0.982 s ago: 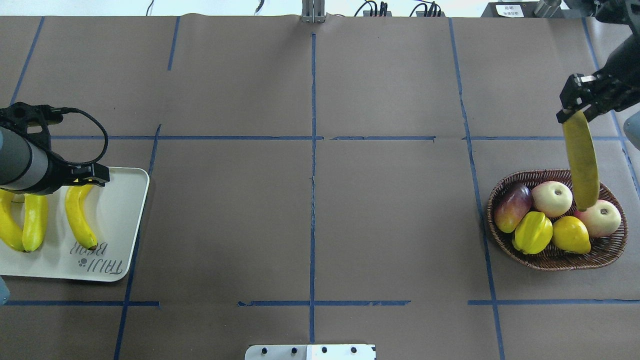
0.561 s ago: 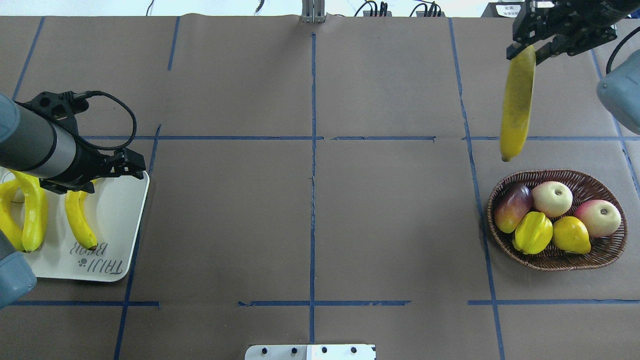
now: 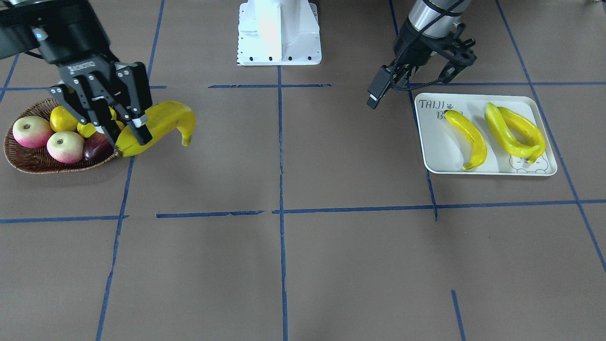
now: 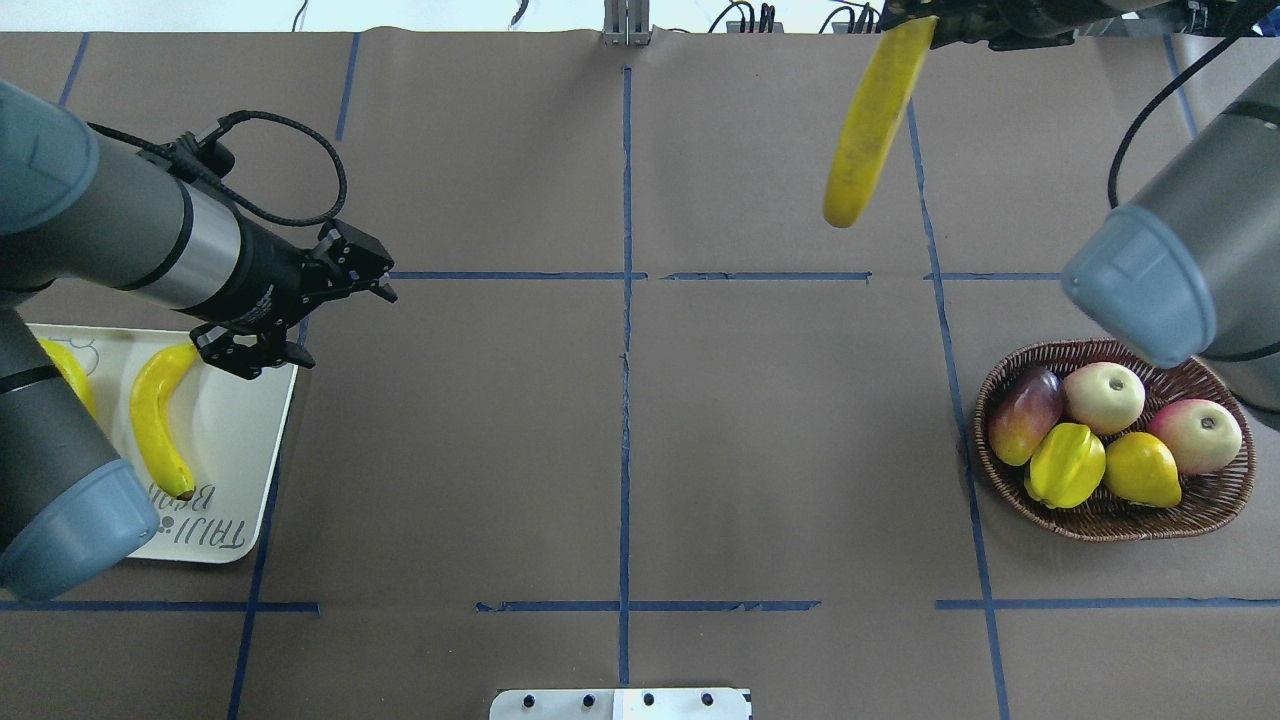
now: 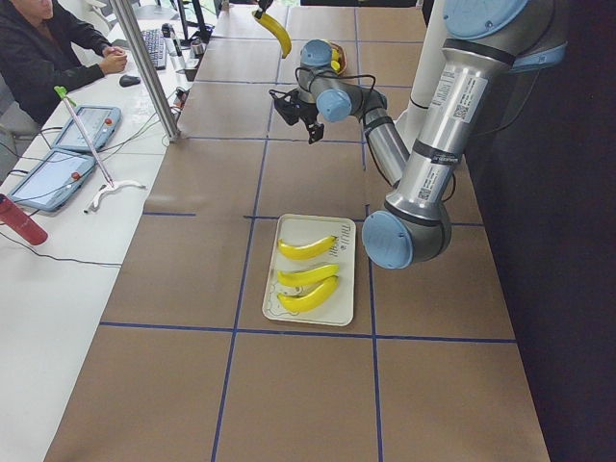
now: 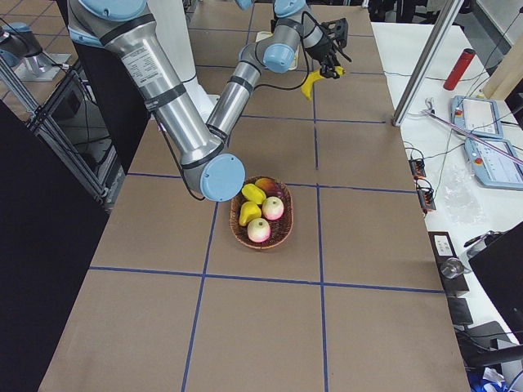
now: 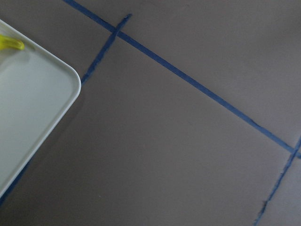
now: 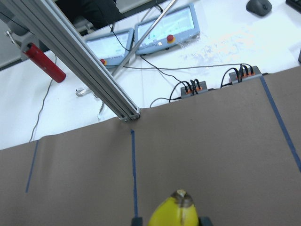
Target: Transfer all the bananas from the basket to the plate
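While the right gripper (image 3: 128, 137) is clamped on one end of a banana (image 3: 163, 121), which hangs in the air clear of the basket (image 3: 28, 163), the left gripper (image 4: 348, 328) hangs spread and empty just past the plate (image 3: 438, 147). Three more bananas (image 3: 466, 137) lie on that plate.

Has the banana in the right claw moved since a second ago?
Yes. In the overhead view the banana has gone from above the basket to the view's left, across the blue tape line.
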You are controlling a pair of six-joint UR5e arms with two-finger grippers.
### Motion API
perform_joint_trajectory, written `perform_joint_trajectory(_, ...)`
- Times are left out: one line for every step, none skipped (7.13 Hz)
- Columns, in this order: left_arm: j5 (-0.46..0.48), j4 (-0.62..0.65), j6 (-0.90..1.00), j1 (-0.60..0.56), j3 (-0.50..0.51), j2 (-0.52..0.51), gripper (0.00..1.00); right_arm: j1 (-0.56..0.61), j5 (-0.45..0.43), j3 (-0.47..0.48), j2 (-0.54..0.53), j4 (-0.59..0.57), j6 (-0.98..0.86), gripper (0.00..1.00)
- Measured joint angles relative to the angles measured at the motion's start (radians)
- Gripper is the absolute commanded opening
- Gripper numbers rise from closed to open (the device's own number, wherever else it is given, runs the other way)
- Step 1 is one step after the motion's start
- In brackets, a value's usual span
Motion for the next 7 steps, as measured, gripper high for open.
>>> perform_joint_trajectory(-0.001,-0.042,-0.16,0.0,0.02,-0.033,1.0,-0.076,-0.143,0.009,0.021,0.009,0.033,0.0)
perform_joint_trajectory(0.0,-0.123,-0.308,-0.001,0.05,-0.046,1.0,-0.154,-0.283,0.013,0.043,0.012,0.062,0.0)
perform_joint_trajectory(0.002,-0.217,-0.442,-0.003,0.087,-0.05,1.0,-0.239,-0.429,0.014,0.062,0.013,0.09,0.0)
perform_joint_trajectory(0.007,-0.289,-0.559,-0.005,0.112,-0.05,1.0,-0.311,-0.552,0.014,0.08,0.014,0.126,0.0)
perform_joint_trajectory(0.017,-0.344,-0.676,-0.008,0.124,-0.05,1.0,-0.379,-0.67,0.011,0.097,0.012,0.158,0.0)
perform_joint_trajectory(0.03,-0.389,-0.78,-0.011,0.128,-0.05,1.0,-0.444,-0.784,0.001,0.112,0.008,0.171,0.0)
perform_joint_trajectory(0.041,-0.434,-0.867,-0.012,0.137,-0.051,1.0,-0.495,-0.875,-0.013,0.121,0.006,0.176,0.0)
